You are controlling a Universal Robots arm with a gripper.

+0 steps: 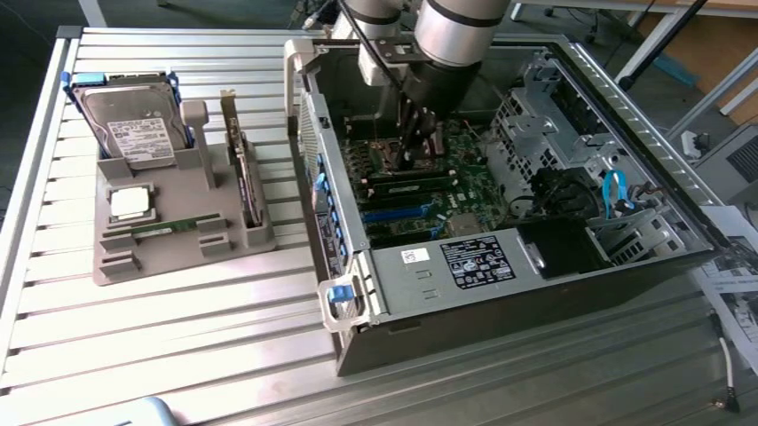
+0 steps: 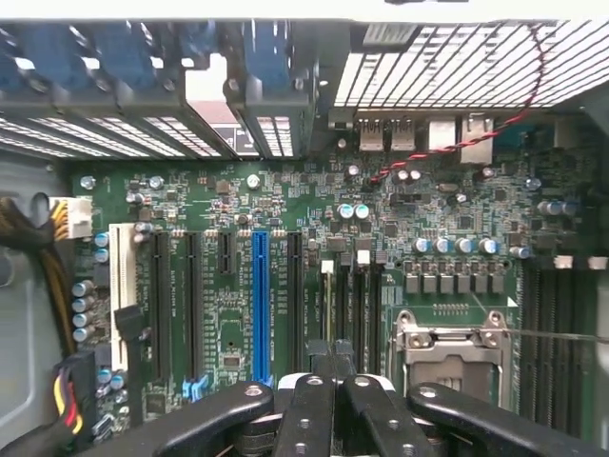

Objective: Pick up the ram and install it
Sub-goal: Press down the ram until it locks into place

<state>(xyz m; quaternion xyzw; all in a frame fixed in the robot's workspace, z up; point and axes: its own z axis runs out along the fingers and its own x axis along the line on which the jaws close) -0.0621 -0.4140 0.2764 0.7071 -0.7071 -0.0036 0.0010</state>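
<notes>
Ext view: arm's down inside the open PC case (image 1: 521,266), gripper (image 1: 417,153) low over the motherboard (image 1: 474,191). A ram (image 1: 166,228) stick sits in the gray tray (image 1: 119,266) w/ the hard drive (image 1: 130,124).

Wrist view: gripper (image 2: 333,386) fingers pinched together, holding nothing I can make out, right above the motherboard (image 2: 238,333) slots.

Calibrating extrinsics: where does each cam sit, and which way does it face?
Exterior view: off the arm, raised, looking down on the ribbed metal table, the grey parts tray and the open black computer case; the silver-and-black robot arm reaches into the case.
Wrist view: on the wrist inside the case, facing the green motherboard; the black gripper shows, shut.
Shared: motherboard and case interior.
</notes>
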